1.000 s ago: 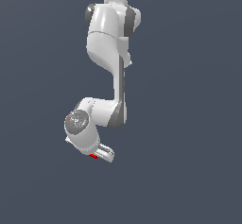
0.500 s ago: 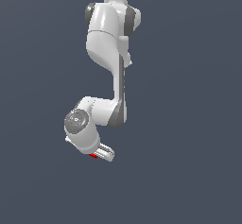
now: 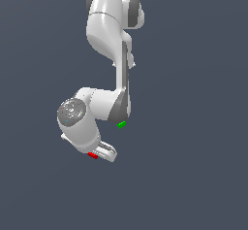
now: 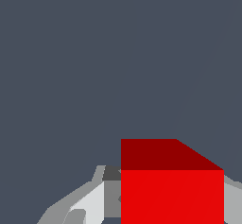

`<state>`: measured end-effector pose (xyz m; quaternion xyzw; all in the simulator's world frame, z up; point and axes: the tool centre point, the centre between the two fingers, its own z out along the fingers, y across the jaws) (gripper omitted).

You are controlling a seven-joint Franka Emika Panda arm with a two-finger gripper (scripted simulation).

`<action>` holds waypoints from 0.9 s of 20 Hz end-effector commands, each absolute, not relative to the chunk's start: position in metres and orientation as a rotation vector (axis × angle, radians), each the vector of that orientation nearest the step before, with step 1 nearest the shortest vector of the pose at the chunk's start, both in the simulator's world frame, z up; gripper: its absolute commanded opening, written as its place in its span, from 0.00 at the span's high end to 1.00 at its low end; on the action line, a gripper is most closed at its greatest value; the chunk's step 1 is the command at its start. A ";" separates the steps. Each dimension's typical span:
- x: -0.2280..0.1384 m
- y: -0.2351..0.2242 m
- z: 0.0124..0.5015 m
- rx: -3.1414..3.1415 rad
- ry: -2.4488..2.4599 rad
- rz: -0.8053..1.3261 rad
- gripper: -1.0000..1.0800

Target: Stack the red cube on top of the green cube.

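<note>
The red cube [image 3: 92, 156] sits between the fingers of my white gripper [image 3: 100, 154], low in the exterior view. In the wrist view the red cube [image 4: 172, 190] looms large, with a grey finger [image 4: 90, 204] pressed against one side and another finger just showing at its other side. The gripper is shut on it. The green cube [image 3: 121, 124] peeks out just below the arm's elbow, up and toward the exterior view's right of the gripper. It does not show in the wrist view.
The white arm [image 3: 109, 25] rises from the top of the exterior view and folds down over the green cube. A plain dark grey-blue surface [image 3: 193, 175] fills everything else.
The gripper and the red cube have shifted slightly up and toward the exterior view's left. The green cube, hidden behind the arm before, now shows under the elbow.
</note>
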<state>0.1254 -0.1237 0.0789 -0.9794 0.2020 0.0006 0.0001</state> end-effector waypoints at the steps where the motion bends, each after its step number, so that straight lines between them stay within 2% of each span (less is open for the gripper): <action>1: 0.125 -0.124 0.097 -3.076 0.635 0.000 1.00; 7: 0.126 -0.124 0.119 -3.076 0.635 0.000 1.00; 18: 0.124 -0.122 0.119 -3.077 0.635 -0.001 1.00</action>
